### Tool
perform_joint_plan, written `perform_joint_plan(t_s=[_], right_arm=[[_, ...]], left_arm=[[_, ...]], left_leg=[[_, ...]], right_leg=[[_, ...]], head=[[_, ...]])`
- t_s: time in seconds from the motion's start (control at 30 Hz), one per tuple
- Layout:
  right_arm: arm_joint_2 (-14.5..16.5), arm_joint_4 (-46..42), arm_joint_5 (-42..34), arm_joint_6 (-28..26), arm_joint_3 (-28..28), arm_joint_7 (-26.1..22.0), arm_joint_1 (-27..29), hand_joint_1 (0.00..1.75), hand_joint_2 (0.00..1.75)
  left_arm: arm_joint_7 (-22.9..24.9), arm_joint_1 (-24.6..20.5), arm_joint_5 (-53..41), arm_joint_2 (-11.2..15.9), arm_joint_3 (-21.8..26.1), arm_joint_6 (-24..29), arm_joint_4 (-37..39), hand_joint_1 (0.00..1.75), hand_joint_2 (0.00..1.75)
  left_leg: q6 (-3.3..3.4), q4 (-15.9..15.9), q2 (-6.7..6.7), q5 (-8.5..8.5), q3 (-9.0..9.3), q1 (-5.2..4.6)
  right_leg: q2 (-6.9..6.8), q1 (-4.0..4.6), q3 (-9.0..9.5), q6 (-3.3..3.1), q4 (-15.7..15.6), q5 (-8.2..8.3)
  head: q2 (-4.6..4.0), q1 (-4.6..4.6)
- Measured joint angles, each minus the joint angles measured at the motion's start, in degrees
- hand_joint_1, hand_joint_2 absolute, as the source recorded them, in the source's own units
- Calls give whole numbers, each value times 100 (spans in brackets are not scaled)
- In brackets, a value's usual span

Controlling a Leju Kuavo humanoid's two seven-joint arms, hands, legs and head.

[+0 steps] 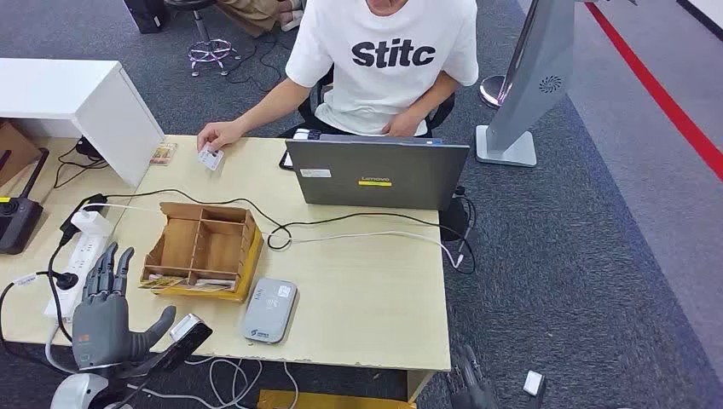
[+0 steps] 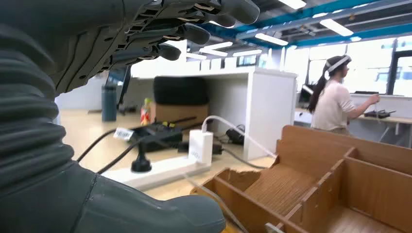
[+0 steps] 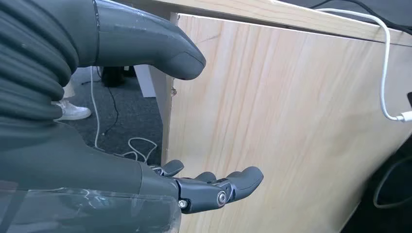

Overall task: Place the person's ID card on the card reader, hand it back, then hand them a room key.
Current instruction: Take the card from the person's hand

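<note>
Fingers of the grey left hand [image 1: 107, 311] spread apart and hold nothing, raised over the near left corner of the pale wooden table [image 1: 367, 290], with the thumb stuck out toward the right; in the left wrist view the same hand [image 2: 97, 73] shows dark fingers [image 2: 194, 33] fanned above the table with only air beneath them. Down by the table's near right corner the dark right hand [image 1: 471, 385] hangs below the tabletop; in the right wrist view this hand [image 3: 145, 121] lies beside the table's light wood side panel [image 3: 291, 121], thumb and fingers [image 3: 233, 182] well apart and holding nothing. At the far edge of the table a person in a white printed T-shirt [image 1: 384, 60] holds a small white ID card [image 1: 211, 158] tilted up just above the tabletop with one hand [image 1: 217, 135]. A flat grey rounded card reader [image 1: 269, 310] lies near the front edge, just right of an open brown wooden compartment box [image 1: 203, 249] that has a few cards [image 1: 183, 284] in its front slots. A grey laptop [image 1: 375, 173] stands open before the person, a black cable [image 1: 341, 221] and a white one running across the table beside it. A white power strip [image 1: 78, 260] lies at the left edge, close to the left hand.
</note>
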Motion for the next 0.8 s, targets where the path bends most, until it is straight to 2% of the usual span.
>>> perform_joint_plan(t_s=[0.47,0.8], right_arm=[[60,0,-8,15,0,108,-123,0,175],[70,0,-12,18,0,107,-141,0,175]], left_arm=[[691,-229,-1827,460,-1433,928,-114,0,175],[663,-232,-1873,512,-1639,985,-117,0,175]], left_leg=[[0,2,1,0,-1,0],[0,2,1,0,-2,0]], right_leg=[[1,0,-1,2,0,3],[0,0,-2,2,0,3]], head=[[0,-1],[0,-1]])
